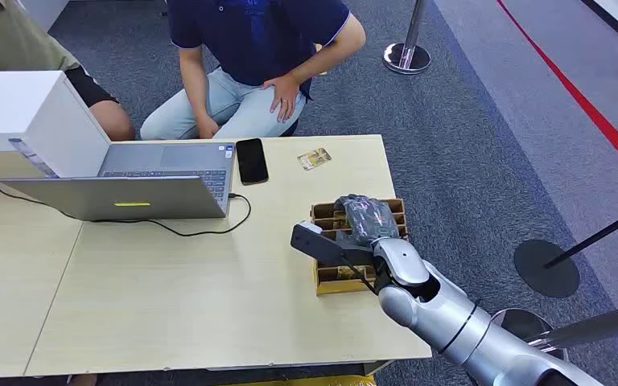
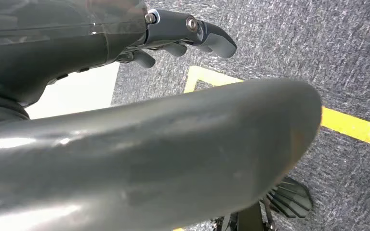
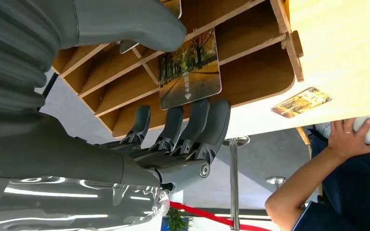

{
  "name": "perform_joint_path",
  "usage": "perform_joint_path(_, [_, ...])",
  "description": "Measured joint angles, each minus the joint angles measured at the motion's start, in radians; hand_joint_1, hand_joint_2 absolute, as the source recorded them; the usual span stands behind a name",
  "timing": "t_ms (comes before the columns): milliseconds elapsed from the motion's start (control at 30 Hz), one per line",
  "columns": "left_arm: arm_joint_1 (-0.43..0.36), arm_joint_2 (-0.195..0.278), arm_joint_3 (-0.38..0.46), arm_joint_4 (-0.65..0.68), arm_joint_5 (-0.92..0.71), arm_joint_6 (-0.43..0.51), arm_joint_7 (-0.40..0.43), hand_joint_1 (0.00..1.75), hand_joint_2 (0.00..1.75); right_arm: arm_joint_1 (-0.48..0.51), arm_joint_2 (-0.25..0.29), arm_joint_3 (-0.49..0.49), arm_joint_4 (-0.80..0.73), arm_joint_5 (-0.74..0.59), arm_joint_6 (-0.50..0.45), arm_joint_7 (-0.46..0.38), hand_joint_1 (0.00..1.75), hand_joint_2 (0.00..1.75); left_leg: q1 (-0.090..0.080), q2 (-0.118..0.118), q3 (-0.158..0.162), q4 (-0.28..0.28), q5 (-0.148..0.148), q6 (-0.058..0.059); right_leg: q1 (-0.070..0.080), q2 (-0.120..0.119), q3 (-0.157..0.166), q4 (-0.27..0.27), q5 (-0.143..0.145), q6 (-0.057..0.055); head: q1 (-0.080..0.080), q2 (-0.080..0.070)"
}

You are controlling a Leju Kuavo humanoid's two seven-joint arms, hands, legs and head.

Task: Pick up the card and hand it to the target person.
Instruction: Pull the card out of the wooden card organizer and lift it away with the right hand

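Note:
A card (image 3: 190,67) printed with an autumn tree picture stands in a slot of the wooden card rack (image 1: 334,277) near the table's right edge. My right hand (image 1: 362,221) hovers over the rack. In the right wrist view its thumb (image 3: 125,24) lies on one side of the card and its fingers (image 3: 188,125) on the other, spread apart, with the card still seated in its slot. A second card (image 1: 314,158) lies flat on the table beyond the rack. A person in a dark blue shirt (image 1: 257,32) sits behind the table. My left hand (image 2: 188,33) hangs over the carpet holding nothing.
An open laptop (image 1: 145,181) with its cable, a black phone (image 1: 251,160) and a white box (image 1: 24,112) occupy the table's left and back. A second person (image 1: 16,40) sits at the far left. Stanchion bases (image 1: 406,56) (image 1: 545,267) stand on the carpet to the right.

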Motion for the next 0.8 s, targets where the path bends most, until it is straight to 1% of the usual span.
perform_joint_path(133, [0.0, 0.0, 0.0, 0.0, 0.0, 0.0, 0.0, 0.0, 0.0, 0.0, 0.0, 0.001, 0.0, -0.001, 0.002, 0.0, 0.87, 1.75, 0.0, 0.0, 0.0, 0.0, 0.0, 0.0, 0.0, 0.0, 0.0, 0.0, 0.0, 0.0, 0.0, 0.0])
perform_joint_path(367, [0.0, 0.0, 0.0, 0.0, 0.0, 0.001, -0.001, 0.0, 0.0, 0.0, 0.0, 0.007, 0.002, -0.005, 0.006, 0.0, 0.85, 1.75, 0.0, 0.0, 0.0, 0.0, 0.0, 0.0, 0.0, 0.0, 0.0, 0.0, 0.0, 0.0, 0.0, 0.0])
perform_joint_path(800, [0.0, 0.0, 0.0, 0.0, 0.0, 0.001, -0.001, 0.0, 0.0, -0.003, 0.001, 0.007, 0.01, -0.005, 0.006, -0.002, 0.89, 1.75, 0.0, 0.0, 0.0, 0.0, 0.0, 0.0, 0.0, 0.0, 0.0, 0.0, 0.0, 0.0, 0.0, 0.0])
